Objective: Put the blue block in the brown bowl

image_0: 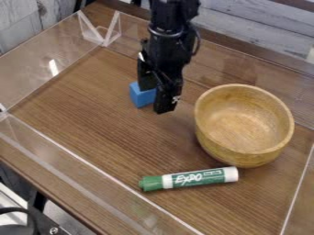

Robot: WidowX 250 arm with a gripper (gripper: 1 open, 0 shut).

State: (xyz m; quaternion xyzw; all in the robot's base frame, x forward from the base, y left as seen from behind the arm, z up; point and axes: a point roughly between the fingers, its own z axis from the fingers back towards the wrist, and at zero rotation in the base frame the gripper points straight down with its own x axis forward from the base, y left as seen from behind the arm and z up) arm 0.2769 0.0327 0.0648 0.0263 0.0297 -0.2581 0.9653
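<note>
The blue block (pixel 141 95) lies on the wooden table, mostly hidden behind my gripper (pixel 153 90). The gripper points straight down with its black fingers (pixel 164 94) spread open, one on each side of the block, low over the table. Whether the fingers touch the block I cannot tell. The brown bowl (pixel 244 124) stands empty to the right of the gripper, a short gap away.
A green-and-white Expo marker (pixel 186 179) lies in front of the bowl near the front edge. Clear plastic walls (pixel 50 64) ring the table, with a folded clear piece (pixel 98 30) at the back left.
</note>
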